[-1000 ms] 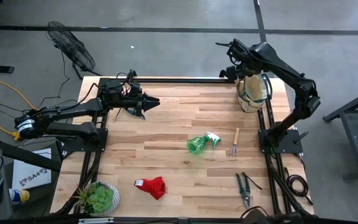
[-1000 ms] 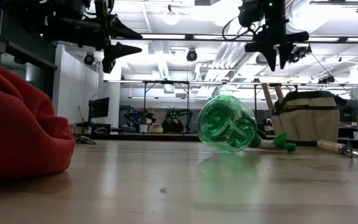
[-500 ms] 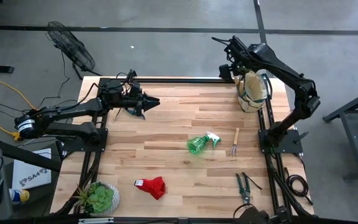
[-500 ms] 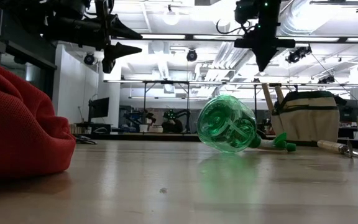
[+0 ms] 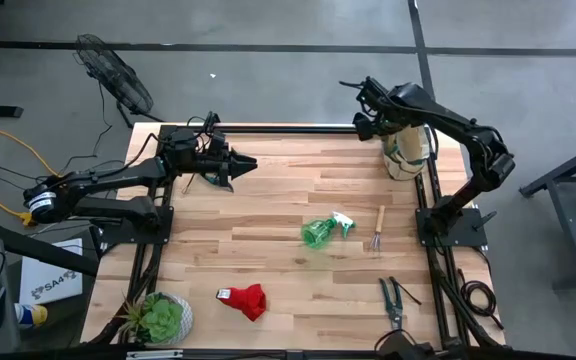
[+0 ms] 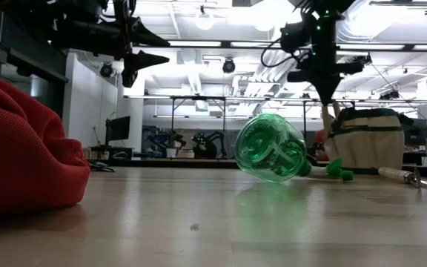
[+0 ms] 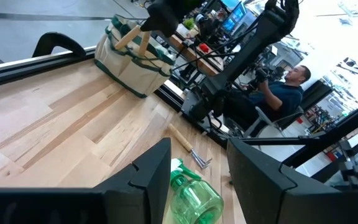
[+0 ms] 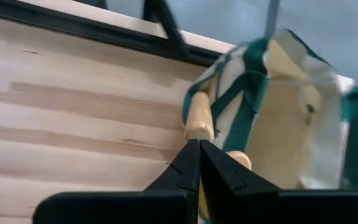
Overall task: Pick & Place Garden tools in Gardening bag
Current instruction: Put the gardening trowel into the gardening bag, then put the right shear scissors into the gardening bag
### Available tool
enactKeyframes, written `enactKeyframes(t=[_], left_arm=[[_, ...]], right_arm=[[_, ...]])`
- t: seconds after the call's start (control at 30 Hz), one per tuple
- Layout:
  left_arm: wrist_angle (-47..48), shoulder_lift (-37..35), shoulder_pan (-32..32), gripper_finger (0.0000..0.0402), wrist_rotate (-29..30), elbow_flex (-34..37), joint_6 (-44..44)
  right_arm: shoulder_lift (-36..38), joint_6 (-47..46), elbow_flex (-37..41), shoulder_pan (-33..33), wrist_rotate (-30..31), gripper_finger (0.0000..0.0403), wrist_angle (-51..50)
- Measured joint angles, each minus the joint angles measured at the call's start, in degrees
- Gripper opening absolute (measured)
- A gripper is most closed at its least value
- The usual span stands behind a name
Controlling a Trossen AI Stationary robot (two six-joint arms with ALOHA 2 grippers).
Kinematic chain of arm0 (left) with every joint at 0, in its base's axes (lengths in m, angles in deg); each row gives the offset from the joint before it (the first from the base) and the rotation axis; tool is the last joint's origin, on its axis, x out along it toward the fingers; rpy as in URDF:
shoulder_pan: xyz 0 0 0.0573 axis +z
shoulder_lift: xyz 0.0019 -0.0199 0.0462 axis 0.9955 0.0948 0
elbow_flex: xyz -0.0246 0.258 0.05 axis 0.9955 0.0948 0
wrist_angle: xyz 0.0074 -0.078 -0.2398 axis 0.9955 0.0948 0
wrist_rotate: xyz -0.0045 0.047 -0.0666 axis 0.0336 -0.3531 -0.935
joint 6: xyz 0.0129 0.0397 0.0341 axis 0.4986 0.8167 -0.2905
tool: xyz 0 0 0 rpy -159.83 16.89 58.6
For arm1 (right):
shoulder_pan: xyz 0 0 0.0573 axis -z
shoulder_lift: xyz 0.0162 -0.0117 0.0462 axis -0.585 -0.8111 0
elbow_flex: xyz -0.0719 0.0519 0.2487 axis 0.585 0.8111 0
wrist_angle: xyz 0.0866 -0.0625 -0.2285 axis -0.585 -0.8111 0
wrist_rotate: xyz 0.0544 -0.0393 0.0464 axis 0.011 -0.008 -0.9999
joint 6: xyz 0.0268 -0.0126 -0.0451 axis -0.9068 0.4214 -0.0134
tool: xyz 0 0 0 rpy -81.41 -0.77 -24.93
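The pale butcher-block wooden table [image 5: 268,200] has a smooth, faintly sheened plank surface. The round tan canvas bag with green trim [image 8: 278,118] looks like matt woven cloth, and smooth pale wooden handles [image 8: 199,118] stick out of it. The translucent green plastic spray bottle [image 6: 271,147] is glossy. The red cloth glove [image 6: 21,148] shows a rough, matt knit. The small wooden-handled fork [image 5: 378,229] has dull grey metal tines.

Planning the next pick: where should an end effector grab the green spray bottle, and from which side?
Grip the green spray bottle across its round body, coming straight down from above. It lies on its side on the table, nozzle toward the wooden-handled fork, so the body is the widest, clearest part; the thin trigger end probably gives a poorer hold. The fork lies close beside the nozzle.
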Motion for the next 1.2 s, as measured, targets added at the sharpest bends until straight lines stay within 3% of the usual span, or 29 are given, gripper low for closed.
enactKeyframes(t=[0.53, 0.73, 0.93, 1.2], left_arm=[[0.3, 0.0, 0.0, 0.0154, 0.0, 0.0, 0.0], [0.2, 0.0, 0.0, 0.0154, 0.0, 0.0, 0.0], [0.3, 0.0, 0.0, 0.0154, -0.2, 0.0, 0.3], [0.5, -1.5, 0.0, 0.0154, -2.5, 0.0, 2.8]], right_arm=[[7.7, -0.4, 0.0, 0.0, 2.2, 0.0003, -2.2], [13.3, -2.7, 0.0, -1.3, -6.8, 0.0003, -8.4], [17.2, -9.3, 0.0, -7.5, -13.8, 0.0003, -16.1], [19.5, -20.4, 2.5, -23.2, -17.1, 0.0003, -18.1]])
